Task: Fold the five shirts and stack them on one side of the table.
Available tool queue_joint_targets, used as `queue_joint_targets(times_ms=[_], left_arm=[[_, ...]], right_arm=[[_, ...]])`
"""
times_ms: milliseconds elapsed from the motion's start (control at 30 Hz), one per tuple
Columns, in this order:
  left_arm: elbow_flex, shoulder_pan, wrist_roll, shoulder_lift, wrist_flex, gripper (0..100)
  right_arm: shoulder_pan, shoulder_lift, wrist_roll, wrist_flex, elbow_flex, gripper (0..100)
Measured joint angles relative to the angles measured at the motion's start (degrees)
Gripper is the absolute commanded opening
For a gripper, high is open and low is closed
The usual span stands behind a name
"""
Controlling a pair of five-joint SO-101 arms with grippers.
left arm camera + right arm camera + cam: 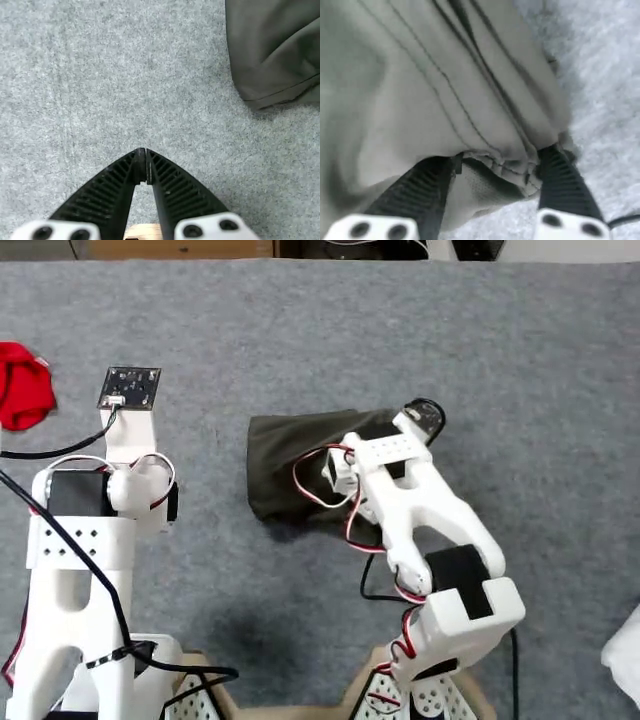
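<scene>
- Lying crumpled near the middle of the grey table [520,340] is one dark olive shirt [290,455], with a loose fold at its near edge.
- One red shirt [22,385] sits bunched at the table's far left edge, well apart from the olive one.
- One patch of white cloth [625,650] shows at the right edge; I cannot tell if it is a shirt.
- Two white arms stand side by side: the left arm [80,530] over bare table, the right arm [430,510] over the olive shirt.
- The left pincer [141,164] has its two black ribbed fingers pressed together at the tips, holding nothing, above bare table just beside the olive shirt's corner.
- The right pincer [497,160] has its fingers spread apart, with the olive shirt's stitched hem running between them.
</scene>
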Motion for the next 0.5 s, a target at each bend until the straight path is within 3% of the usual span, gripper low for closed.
queue_joint_targets(times_ms=[67, 200, 500], left_arm=[[0.0, 0.0, 0.0, 0.0, 0.0, 2], [0.0, 0.0, 0.0, 0.0, 0.0, 2], [0.0, 0.0, 0.0, 0.0, 0.0, 2]], right_arm=[[1.1, 0.4, 0.0, -0.3, 0.0, 2.0], [3.5, 0.5, 0.6, -1.6, 0.0, 2.5], [7.7, -0.4, 11.4, -2.1, -1.8, 0.5]])
